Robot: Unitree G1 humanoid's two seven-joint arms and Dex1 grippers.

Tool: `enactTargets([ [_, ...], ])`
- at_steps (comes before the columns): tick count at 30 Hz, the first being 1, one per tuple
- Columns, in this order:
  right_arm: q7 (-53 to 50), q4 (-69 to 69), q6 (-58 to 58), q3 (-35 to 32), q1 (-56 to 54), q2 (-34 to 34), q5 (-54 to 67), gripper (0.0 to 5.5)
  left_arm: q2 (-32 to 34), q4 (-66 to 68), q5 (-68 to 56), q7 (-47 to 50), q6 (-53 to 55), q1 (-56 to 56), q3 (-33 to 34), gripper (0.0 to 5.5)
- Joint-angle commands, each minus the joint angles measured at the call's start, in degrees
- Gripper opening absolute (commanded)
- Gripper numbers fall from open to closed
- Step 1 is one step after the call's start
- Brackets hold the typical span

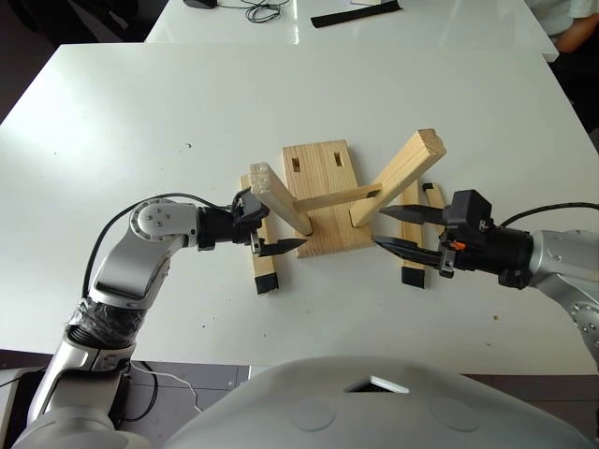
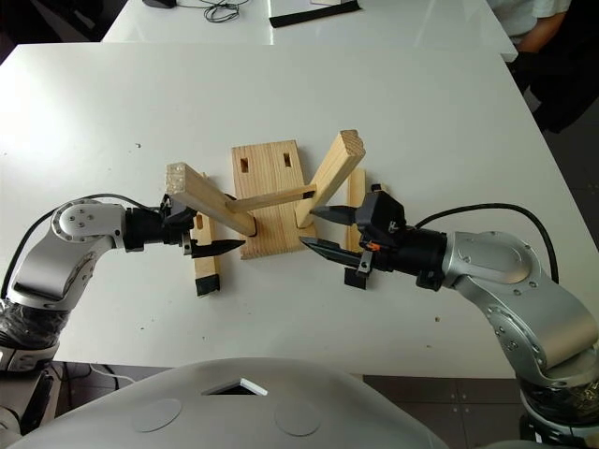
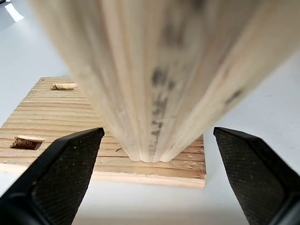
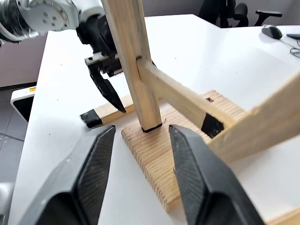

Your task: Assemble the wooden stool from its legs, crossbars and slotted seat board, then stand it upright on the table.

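The slotted seat board (image 1: 318, 201) lies flat on the white table (image 1: 140, 112). Two legs stand in it and lean outward: the left leg (image 1: 279, 196) and the right leg (image 1: 404, 176), joined by a crossbar (image 1: 332, 198). My left gripper (image 1: 292, 229) is open, its fingers (image 3: 61, 178) either side of the left leg (image 3: 154, 70) near its base, apart from the wood. At the board's right front corner my right gripper (image 1: 378, 227) is closing just below the right leg's foot, holding nothing. The right wrist view shows its fingers (image 4: 89, 178) facing the left leg (image 4: 131, 56) and crossbar (image 4: 173, 93).
A loose wooden piece with a black end (image 1: 263, 271) lies under my left gripper. Other loose pieces (image 1: 413, 267) lie right of the board, under my right gripper. A second table (image 1: 281, 23) with cables and a black strip (image 1: 354, 14) stands behind. The table's far half is bare.
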Motion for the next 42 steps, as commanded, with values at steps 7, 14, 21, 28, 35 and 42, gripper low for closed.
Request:
enactTargets([
  [7, -22.92, -5.73, 4.2, 11.73, -6.08, 12.69, -6.8, 1.45, -2.13, -5.68, -4.22, 2.16, 5.89, -0.92, -0.48, 4.34],
  [14, -31.78, -5.22, 1.79, 18.02, -8.37, 20.16, -16.13, 0.84, 0.76, -4.07, -3.91, -0.39, 4.9, -1.81, 0.16, 4.34],
  [21, -31.98, -5.78, 0.75, 21.96, -7.84, 22.13, -19.6, 0.03, 1.3, -2.08, -3.88, -1.03, 4.08, -3.55, 0.08, 4.34],
  [28, -27.48, 8.34, -5.58, 32.2, 2.56, 18.18, -27.29, 0.03, 1.13, -1.29, -3.99, -2.05, 4.25, -5.48, -0.77, 4.34],
  [35, -25.94, 0.96, -7.39, 23.72, -3.32, 22.32, -21.58, 0.03, 0.75, -0.64, -3.85, -1.14, 4.0, -5.37, -0.44, 4.34],
  [42, -20.25, -7.01, -3.62, 12.0, -3.41, 20.53, -4.26, 0.03, 0.51, -0.59, -3.93, -0.36, 3.78, -5.28, -0.09, 4.34],
])
